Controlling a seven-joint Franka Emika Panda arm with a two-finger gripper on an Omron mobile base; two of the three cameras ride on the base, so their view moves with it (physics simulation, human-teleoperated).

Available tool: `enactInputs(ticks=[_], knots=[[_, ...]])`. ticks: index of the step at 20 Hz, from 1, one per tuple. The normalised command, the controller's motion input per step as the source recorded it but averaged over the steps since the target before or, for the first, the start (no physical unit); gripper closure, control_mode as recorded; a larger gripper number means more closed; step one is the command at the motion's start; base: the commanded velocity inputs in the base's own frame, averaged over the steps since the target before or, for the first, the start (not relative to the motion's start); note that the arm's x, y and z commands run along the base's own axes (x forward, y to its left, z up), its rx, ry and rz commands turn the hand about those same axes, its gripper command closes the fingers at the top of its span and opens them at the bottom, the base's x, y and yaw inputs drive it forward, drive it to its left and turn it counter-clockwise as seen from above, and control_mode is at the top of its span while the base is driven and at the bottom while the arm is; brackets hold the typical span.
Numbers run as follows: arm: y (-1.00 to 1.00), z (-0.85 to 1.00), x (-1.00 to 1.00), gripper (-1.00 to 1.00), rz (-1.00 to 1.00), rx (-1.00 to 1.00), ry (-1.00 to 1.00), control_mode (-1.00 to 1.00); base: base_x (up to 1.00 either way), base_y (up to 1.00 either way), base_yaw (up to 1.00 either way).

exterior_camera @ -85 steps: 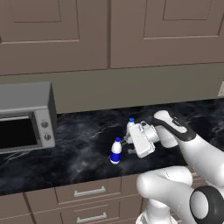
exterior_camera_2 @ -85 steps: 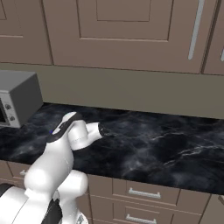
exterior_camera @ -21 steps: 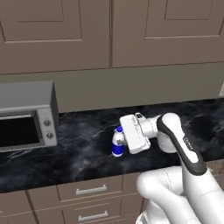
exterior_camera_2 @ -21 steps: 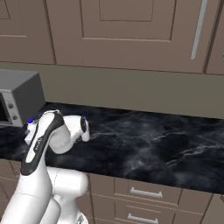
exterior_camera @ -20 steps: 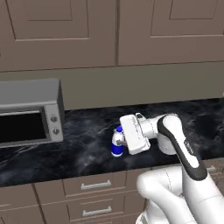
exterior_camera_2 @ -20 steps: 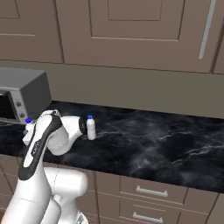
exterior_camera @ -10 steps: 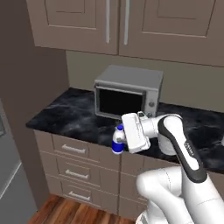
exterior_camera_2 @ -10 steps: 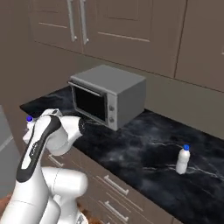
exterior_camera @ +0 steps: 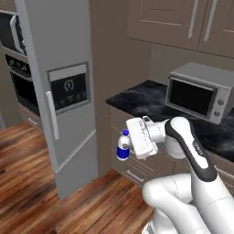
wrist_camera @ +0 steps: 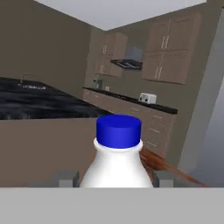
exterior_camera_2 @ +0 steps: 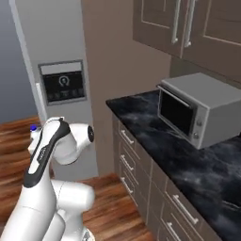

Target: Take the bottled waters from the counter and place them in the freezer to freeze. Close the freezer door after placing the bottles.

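Bottled water [exterior_camera: 123, 146] upright, clamped between the closed claw's [exterior_camera: 129, 145] fingers; freezer door [exterior_camera: 64, 98], open, stands just ahead and left of claw

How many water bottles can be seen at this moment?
1: the water bottle is held upright in the gripper, in front of the open freezer door. A second bottle may be out of frame.
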Motion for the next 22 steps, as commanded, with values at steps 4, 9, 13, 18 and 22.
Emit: enactInputs(ticks=[4, 9, 13, 18, 22], knots=[[0.00, 0.00, 0.00, 1.00, 0.00, 0.00, 0.00, 1.00, -0.01, 0.56, 0.89], [0.00, 0.00, 0.00, 1.00, 0.00, 0.00, 0.00, 1.00, 0.10, 0.95, 0.61], [0.00, 0.00, 0.00, 1.00, 0.00, 0.00, 0.00, 1.00, 0.93, 0.89, 0.14], [0.00, 0.00, 0.00, 1.00, 0.00, 0.00, 0.00, 1.00, 1.00, 0.35, 0.00], [0.00, 0.00, 0.00, 1.00, 0.00, 0.00, 0.00, 1.00, 1.00, 0.16, -0.05]])
